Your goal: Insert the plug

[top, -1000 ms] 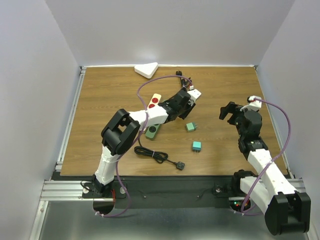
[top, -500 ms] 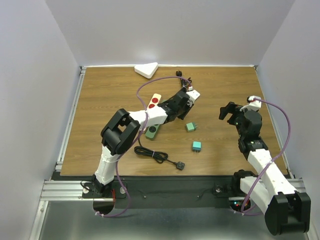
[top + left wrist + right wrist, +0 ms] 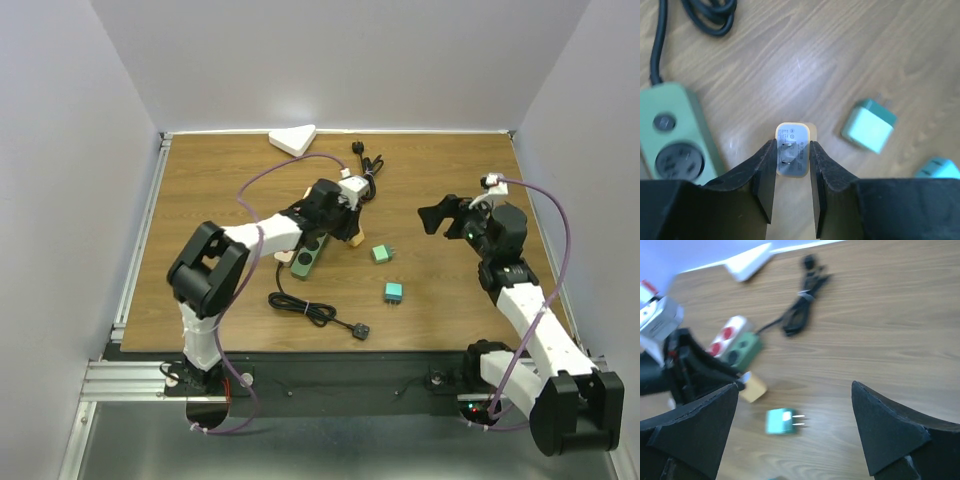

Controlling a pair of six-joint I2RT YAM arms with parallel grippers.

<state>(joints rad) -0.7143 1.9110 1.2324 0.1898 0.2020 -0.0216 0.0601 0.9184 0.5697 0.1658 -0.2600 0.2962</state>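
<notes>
There are two teal adapters (image 3: 380, 253) and one tan plug (image 3: 792, 156); two power strips, a green strip (image 3: 305, 260) and a red-buttoned strip (image 3: 726, 334); two black cables (image 3: 365, 162); one white wedge (image 3: 293, 141).

Left pincer (image 3: 793, 150) (gripping tan plug (image 3: 792, 137)) shifted left toward strip (image 3: 675, 135).

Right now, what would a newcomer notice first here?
The left tool pinches a tan square plug with a white face, beside the green plastic power strip mid-table. A teal cube plug and a second teal plug lie loose to its right; the right tool hangs open, empty, at right.
</notes>
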